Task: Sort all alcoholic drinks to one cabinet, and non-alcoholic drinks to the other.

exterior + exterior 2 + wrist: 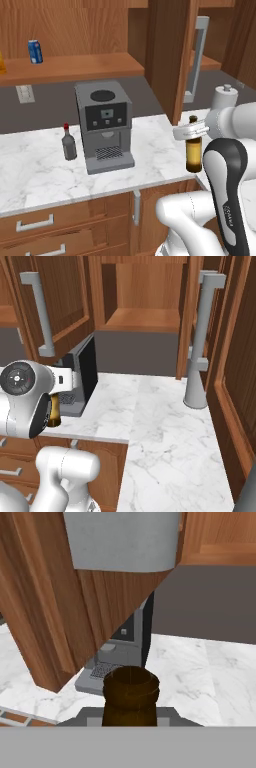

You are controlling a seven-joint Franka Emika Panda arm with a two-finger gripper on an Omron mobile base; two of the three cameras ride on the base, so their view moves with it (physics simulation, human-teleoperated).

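Observation:
A slim brown beer bottle [194, 152] stands upright over the counter's front edge, my gripper [192, 132] shut on its neck. In the hand view the bottle's brown neck [131, 694] rises at the bottom centre. From the right base view the bottle [54, 412] peeks out behind my arm. A squat grey bottle [69, 144] with a red cap stands on the marble left of the coffee machine. The blue soda can [35, 51] sits on the open left cabinet's shelf. A sliver of the yellow juice carton [1, 63] shows at the left edge of that shelf.
A grey coffee machine [104, 125] stands on the counter between the two bottles. An open cabinet door [170, 55] with a grey handle [193, 60] hangs just beyond the held bottle. The open right cabinet's shelf [142, 320] lies past it. Another door handle [200, 341] juts out on the right.

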